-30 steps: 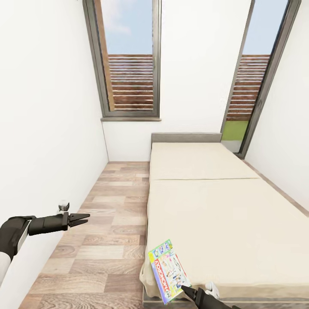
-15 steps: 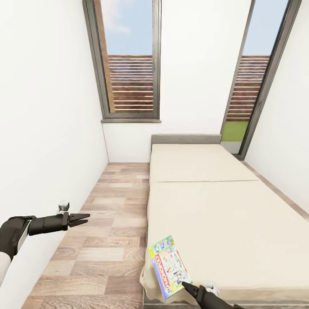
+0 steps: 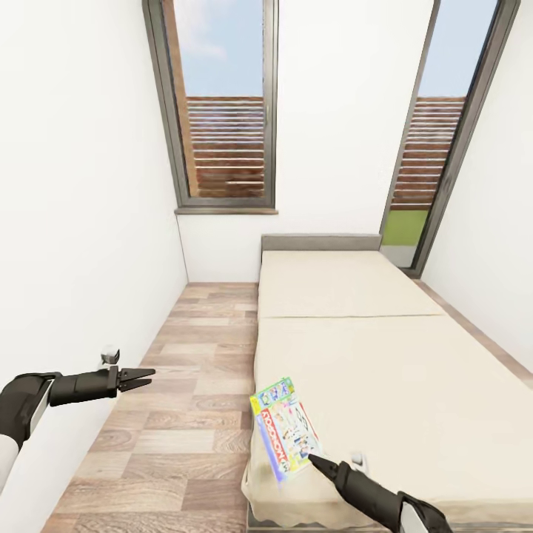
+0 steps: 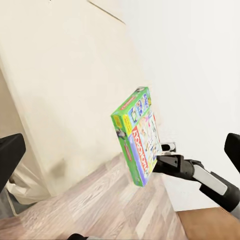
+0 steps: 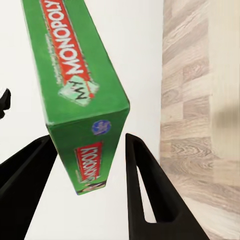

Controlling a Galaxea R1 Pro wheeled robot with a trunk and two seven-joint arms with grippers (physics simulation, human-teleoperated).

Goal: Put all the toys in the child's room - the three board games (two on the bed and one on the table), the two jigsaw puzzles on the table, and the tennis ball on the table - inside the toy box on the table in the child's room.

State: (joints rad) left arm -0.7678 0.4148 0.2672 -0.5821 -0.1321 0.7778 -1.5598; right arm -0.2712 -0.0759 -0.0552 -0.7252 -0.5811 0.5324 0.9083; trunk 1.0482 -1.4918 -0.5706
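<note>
A Monopoly board game [image 3: 285, 437] with a green edge hangs tilted just above the near left corner of the cream bed [image 3: 385, 355]. My right gripper [image 3: 314, 463] is shut on its lower edge. In the right wrist view the green box [image 5: 80, 100] sits between the two dark fingers [image 5: 145, 190]. The left wrist view shows the same box [image 4: 137, 135] in the air beside the mattress, held from below by the right gripper [image 4: 162, 162]. My left gripper [image 3: 139, 377] hovers open over the floor near the left wall, holding nothing. The toy box, table, jigsaw puzzles and tennis ball are out of view.
A strip of wood-plank floor [image 3: 192, 385] runs between the white left wall [image 3: 74, 259] and the bed. A tall window [image 3: 222, 111] stands at the far end and a glass door [image 3: 437, 148] at the far right. A wrist camera [image 3: 109, 355] sits near my left gripper.
My right gripper has raised the Monopoly box off the bed's corner, up and slightly away from me. The left arm has stayed still. The view has shifted slightly.
</note>
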